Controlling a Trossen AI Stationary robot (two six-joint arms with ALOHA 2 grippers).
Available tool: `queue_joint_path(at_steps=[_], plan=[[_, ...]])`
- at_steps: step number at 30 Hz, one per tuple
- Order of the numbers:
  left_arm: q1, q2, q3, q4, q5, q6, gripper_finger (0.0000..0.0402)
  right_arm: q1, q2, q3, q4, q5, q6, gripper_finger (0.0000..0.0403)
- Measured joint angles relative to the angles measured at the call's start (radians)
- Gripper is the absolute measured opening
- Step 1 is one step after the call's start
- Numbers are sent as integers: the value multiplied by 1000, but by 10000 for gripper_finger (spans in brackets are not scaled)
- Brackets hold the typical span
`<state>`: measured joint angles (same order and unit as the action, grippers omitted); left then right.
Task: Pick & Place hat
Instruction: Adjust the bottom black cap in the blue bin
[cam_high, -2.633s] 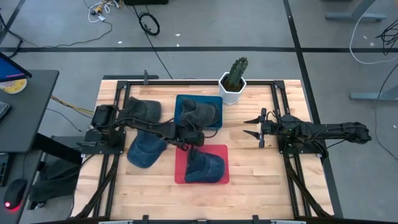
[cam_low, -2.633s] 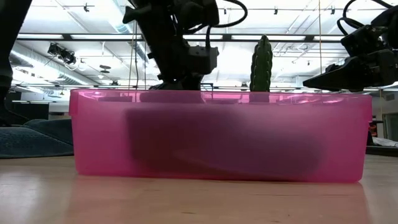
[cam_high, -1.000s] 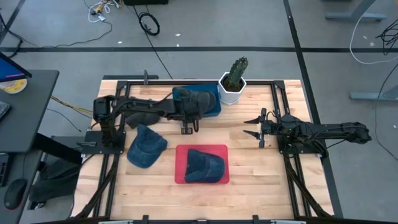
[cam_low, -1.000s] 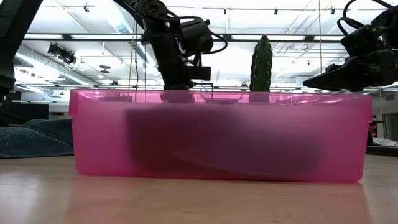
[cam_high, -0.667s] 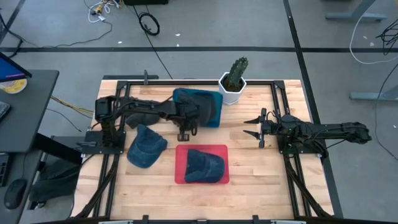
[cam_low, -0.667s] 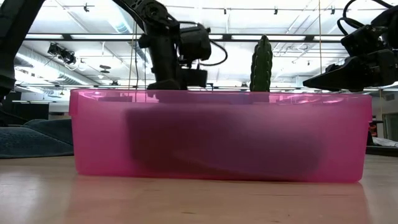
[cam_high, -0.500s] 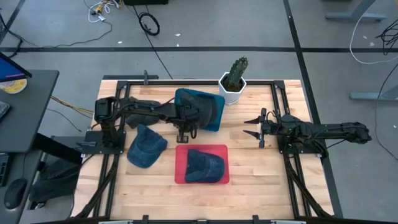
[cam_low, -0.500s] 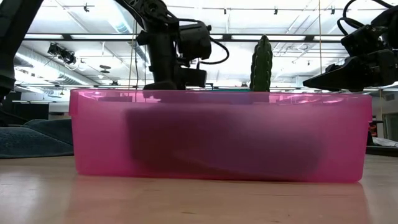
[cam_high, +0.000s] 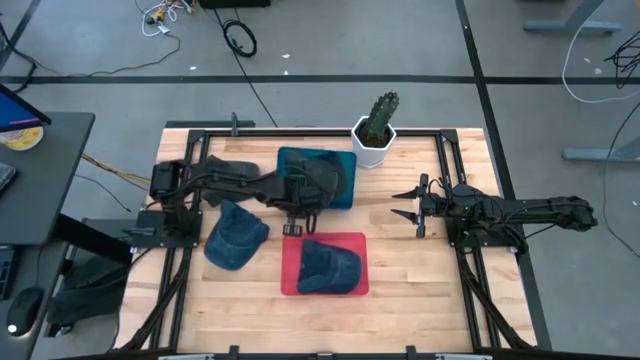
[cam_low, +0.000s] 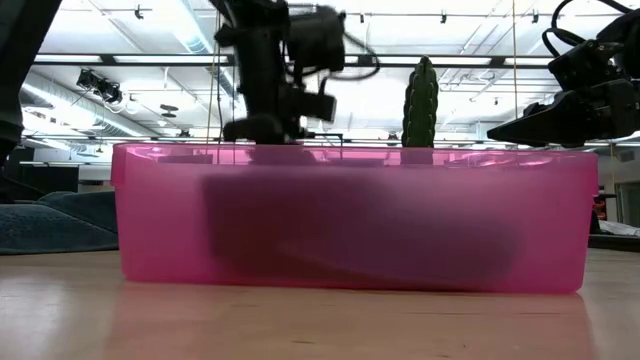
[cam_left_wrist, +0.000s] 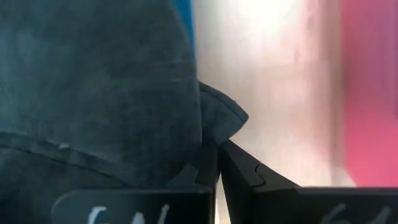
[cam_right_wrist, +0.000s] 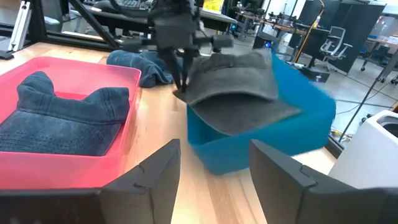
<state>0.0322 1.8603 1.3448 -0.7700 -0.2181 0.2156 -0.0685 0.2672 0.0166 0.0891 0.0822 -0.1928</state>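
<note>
A dark grey hat (cam_high: 322, 178) lies across the top of a blue bin (cam_high: 290, 160) at the table's middle. In the right wrist view the grey hat (cam_right_wrist: 233, 81) covers the tilted blue bin (cam_right_wrist: 267, 143). My left gripper (cam_high: 294, 226) is shut on the hat's brim at the bin's near side. A blue denim hat (cam_high: 328, 265) lies in the pink bin (cam_high: 290, 280). My right gripper (cam_high: 408, 205) waits open at the right, touching nothing. My left gripper pinches the edge of the grey hat's brim (cam_left_wrist: 214, 127) between its two fingers, at their free ends. The fingers (cam_right_wrist: 179, 78) come from above, pointing down. The hat's crown rests on the blue bin, and the brim stretches out from the bin to the fingers.
Another blue denim hat (cam_high: 236, 240) lies on the table at the left, and a dark hat (cam_high: 232, 172) lies under my left arm. A cactus in a white pot (cam_high: 375, 135) stands at the far edge. Black frame rails run along both sides.
My left gripper has drawn toward the table's near edge with the grey hat's brim in its hold. The hat has come along, and the blue bin under it has tilted, turned and shifted slightly. My right arm has kept still.
</note>
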Motion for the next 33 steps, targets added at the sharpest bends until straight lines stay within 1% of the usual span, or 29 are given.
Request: queue_joint_path(at_steps=[4, 9, 11, 13, 16, 22, 28, 33], plan=[[-47, -1, 83, -77, -34, -14, 12, 0, 0, 0, 0, 0, 0, 193], [-78, -1, 170, -96, -49, -13, 12, 0, 0, 0, 0, 0, 0, 193], [-81, -2, 184, -96, -76, 1, 13, 0, 0, 0, 0, 0, 0, 193], [-78, -2, 187, -97, -125, 12, 12, 0, 0, 0, 0, 0, 0, 193], [-57, 3, 186, -101, -174, 24, 11, 0, 0, 0, 0, 0, 0, 193], [-3, 28, 185, -101, -173, -4, 13, 0, 0, 0, 0, 0, 0, 193], [51, 114, 186, -122, -120, -21, 13, 0, -1, 0, 5, 0, 0, 193], [73, 171, 194, -142, -126, -21, 20, 0, 0, 0, 6, -3, 0, 193]])
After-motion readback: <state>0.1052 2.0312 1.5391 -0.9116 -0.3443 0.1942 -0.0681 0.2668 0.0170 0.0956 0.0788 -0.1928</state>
